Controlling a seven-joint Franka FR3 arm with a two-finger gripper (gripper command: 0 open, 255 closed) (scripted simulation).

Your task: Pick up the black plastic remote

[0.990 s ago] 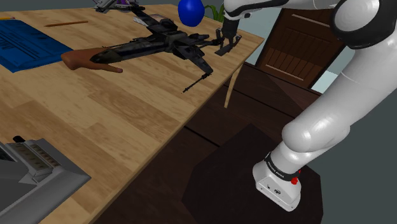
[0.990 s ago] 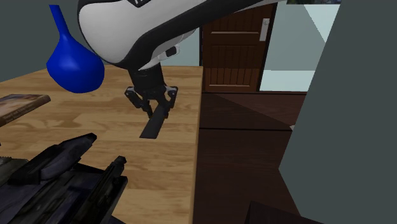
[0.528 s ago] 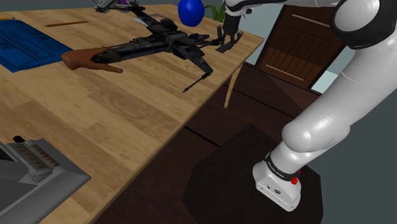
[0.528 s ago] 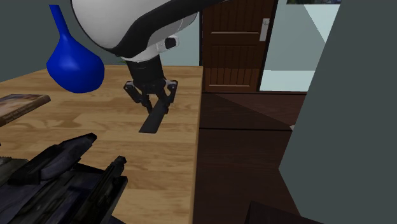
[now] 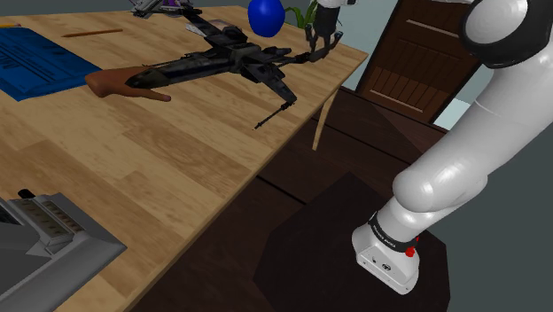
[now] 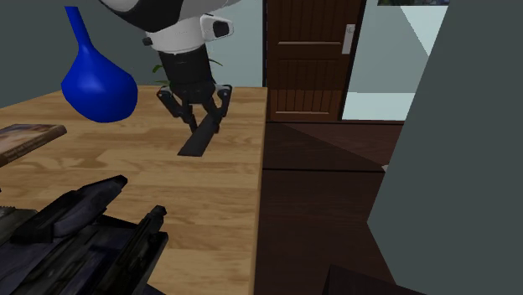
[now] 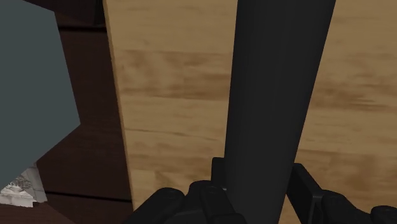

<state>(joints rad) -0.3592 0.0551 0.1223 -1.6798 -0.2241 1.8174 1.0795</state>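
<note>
While the pincer (image 6: 204, 122) clasps its upper end between both fingers, the remote (image 6: 194, 147), a long, flat, plain black slab, hangs slanted over the wooden bench (image 6: 235, 193) near its edge. Nearby stands a blue vase (image 6: 96, 80), its contents hidden.

arm (image 5: 483, 133) stretched out | tool (image 6: 201, 122) pointing down | clasping remote (image 6: 194, 147)
</note>
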